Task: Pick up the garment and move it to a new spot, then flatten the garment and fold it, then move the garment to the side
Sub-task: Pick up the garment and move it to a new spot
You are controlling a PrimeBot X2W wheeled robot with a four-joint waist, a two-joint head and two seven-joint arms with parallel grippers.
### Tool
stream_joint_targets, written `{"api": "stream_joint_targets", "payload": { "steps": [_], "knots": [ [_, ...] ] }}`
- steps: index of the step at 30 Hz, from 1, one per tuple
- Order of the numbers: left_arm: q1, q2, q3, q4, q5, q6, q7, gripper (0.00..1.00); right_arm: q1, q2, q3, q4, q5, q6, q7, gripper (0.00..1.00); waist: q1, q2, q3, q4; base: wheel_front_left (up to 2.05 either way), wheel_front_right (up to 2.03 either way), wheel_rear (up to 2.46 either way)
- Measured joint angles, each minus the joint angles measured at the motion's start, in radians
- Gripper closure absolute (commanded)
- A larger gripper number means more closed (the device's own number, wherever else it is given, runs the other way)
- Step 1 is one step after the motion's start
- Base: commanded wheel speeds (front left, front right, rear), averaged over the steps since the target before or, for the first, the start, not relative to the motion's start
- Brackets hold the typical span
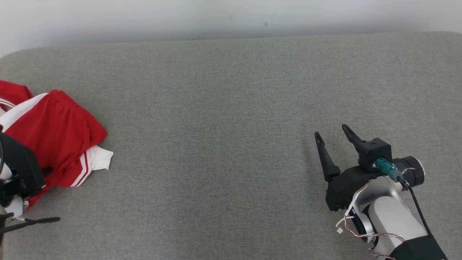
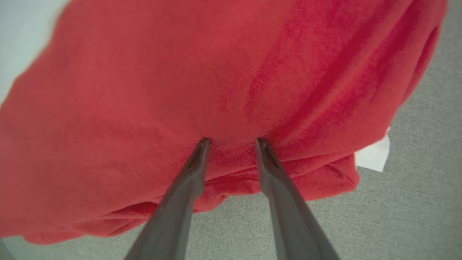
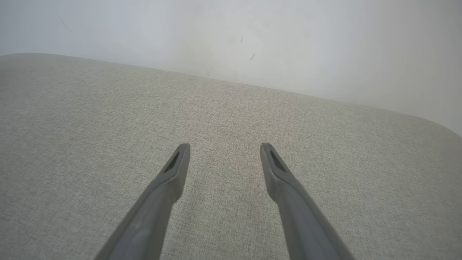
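My left claw (image 2: pixel 232 142) stands with its jaws apart, both tips pressed against red cloth. Whether any fold sits between them I cannot tell, since the fabric is so close that it blurs. In the head view most of this claw is cut off at the near-left corner. I make out its dark wrist housing (image 1: pixel 20 168), which covers the near part of the heap, and one thin dark cable (image 1: pixel 36 220) jutting right above the grey. Both fingers are hidden. The garment (image 1: pixel 57 130) lies bunched at the far-left side of the grey padded surface (image 1: pixel 231 108), and its left part runs off the edge of the picture, so its full outline is lost. My left wrist view gives mostly plain red creases. The head view adds white panels and a pair of white stripes (image 1: pixel 83 169) along the right-hand hem. The heap's long axis runs roughly from far-left to near-right, and a white corner (image 1: pixel 103 157) pokes out to the right, toward the middle of the surface. Which end is the waist or the hem I cannot say. My right claw (image 1: pixel 331 130) is well apart from it at the near right, jaws wide with bare grey showing between them, fingers pointing toward the pale wall (image 1: pixel 231 14) at the far edge.
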Motion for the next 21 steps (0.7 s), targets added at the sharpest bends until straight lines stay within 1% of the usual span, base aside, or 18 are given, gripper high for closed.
{"api": "stream_joint_targets", "payload": {
  "steps": [5,10,14,19,20,21],
  "knots": [
    [-0.004,0.004,-0.03,-0.03,-0.011,0.0,0.0,1.0,0.001,-0.01,-0.011,-0.003,0.0,-0.004,0.0,0.0,0.0,-0.0001,0.004,0.012,0.0,0.0,0.0],
    [-0.04,0.013,-0.062,-0.077,-0.039,0.0,-0.024,1.0,0.001,-0.005,-0.011,0.002,0.0,-0.004,0.0,0.0,0.0,-0.0001,-0.001,0.028,0.0,0.0,0.0],
    [-0.076,0.023,-0.11,-0.12,-0.044,0.0,-0.031,1.0,0.0,0.001,-0.013,0.019,0.001,-0.004,-0.001,0.0,0.0001,-0.0001,-0.017,0.041,0.0,0.0,0.0],
    [-0.077,0.04,-0.118,-0.14,-0.067,0.0,-0.06,1.0,0.002,0.014,-0.009,0.027,0.009,-0.004,-0.001,0.0,0.0001,-0.0002,-0.035,0.047,0.0,0.0,0.0],
    [-0.077,0.039,-0.111,-0.138,-0.08,0.0,-0.062,0.24,0.003,0.015,-0.008,0.027,0.009,-0.004,-0.001,0.0,0.0001,-0.0002,-0.037,0.047,0.0,0.0,0.0],
    [-0.077,0.036,-0.106,-0.137,-0.105,0.0,-0.062,0.0,0.004,0.015,-0.009,0.027,0.01,-0.004,-0.002,0.0,0.0001,-0.0002,-0.038,0.046,0.0,0.0,0.0]
  ]
}}
